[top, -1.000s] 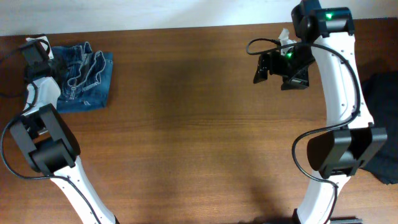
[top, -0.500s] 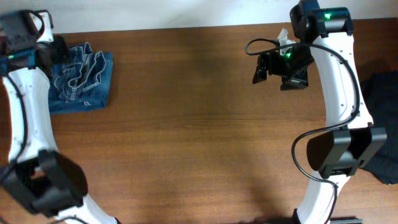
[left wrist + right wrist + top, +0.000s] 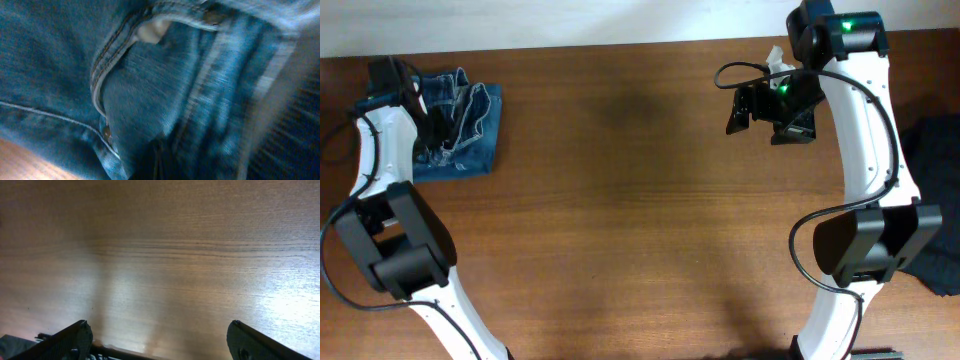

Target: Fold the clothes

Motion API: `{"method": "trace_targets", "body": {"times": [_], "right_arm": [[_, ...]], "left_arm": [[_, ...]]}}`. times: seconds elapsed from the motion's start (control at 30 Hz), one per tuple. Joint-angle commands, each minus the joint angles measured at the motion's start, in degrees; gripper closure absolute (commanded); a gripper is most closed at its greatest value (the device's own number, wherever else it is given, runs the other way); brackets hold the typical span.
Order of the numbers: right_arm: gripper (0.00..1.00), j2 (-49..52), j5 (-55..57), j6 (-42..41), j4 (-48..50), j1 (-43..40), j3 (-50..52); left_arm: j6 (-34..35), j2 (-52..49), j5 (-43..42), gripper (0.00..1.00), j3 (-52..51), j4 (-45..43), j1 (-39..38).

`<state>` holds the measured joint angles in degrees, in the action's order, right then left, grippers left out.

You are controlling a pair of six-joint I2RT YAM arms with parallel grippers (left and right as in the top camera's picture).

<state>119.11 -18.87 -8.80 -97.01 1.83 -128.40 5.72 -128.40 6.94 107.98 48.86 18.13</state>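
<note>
The blue denim jeans (image 3: 470,120) lie as a folded bundle at the table's far left back corner. My left gripper (image 3: 428,122) is down on the bundle's left half; its jaws do not show clearly. The left wrist view is filled with blurred denim (image 3: 150,85), with a pale-stitched seam and rivets, and its closed fingers show dark at the bottom centre. My right gripper (image 3: 758,105) hangs above the bare table at the back right, far from the jeans. In the right wrist view its fingers (image 3: 159,335) are wide open with nothing between them.
A dark garment (image 3: 935,200) lies at the right table edge beside the right arm's base. The small white piece at the right gripper is part of it. The brown wooden table (image 3: 640,200) spans the middle.
The left arm swung out to the far left half a second ago and has come back down onto the jeans. The right arm has not moved.
</note>
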Motion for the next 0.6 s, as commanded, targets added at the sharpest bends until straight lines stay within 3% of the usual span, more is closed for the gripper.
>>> {"method": "trace_targets", "body": {"times": [0.0, 0.23, 0.57], "right_arm": [[0.09, -0.7, 0.1, 0.9, -0.3, 0.1, -0.4], [0.09, -0.7, 0.1, 0.9, -0.3, 0.1, -0.4], [0.09, -0.7, 0.1, 1.1, -0.3, 0.1, -0.4]], "left_arm": [[1.8, -2.9, -4.3, 0.99, -0.3, 1.8, 0.2], [1.7, -3.9, -27.3, 0.99, -0.3, 2.4, -1.7], [0.5, 0.9, -28.5, 0.99, 2.0, 4.8, -1.4]]}}
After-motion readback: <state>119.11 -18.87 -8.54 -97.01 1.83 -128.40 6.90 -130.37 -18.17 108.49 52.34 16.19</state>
